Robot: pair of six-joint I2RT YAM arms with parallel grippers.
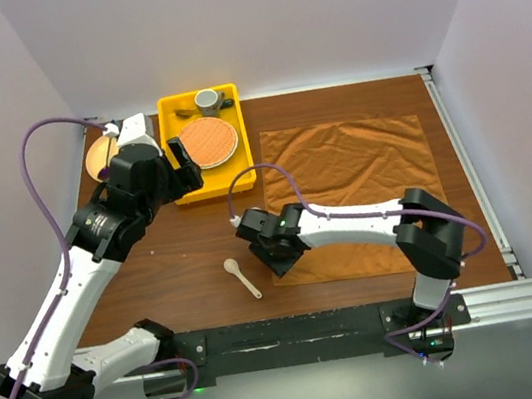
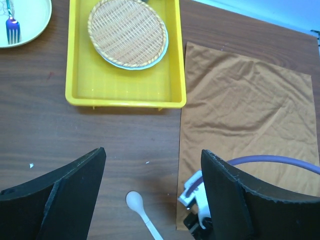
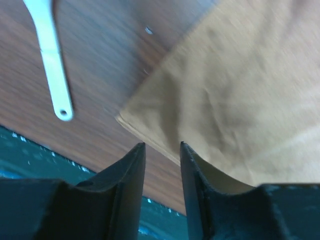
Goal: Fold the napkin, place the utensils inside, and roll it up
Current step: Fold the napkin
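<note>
Right gripper (image 3: 162, 147) has its jaws slightly apart at the napkin (image 3: 240, 85) corner, probably to pinch it for folding; left gripper (image 2: 152, 152) is wide, empty

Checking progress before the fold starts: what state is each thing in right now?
napkin: spread flat, unfolded.
cream spoon: lying on the table left of the napkin, untouched.
left gripper: fingers wide open, empty.
right gripper: fingers nearly together at the napkin's near corner; grip unclear.
woven mat: lying in the yellow tray.
cup: upright in the tray.
</note>
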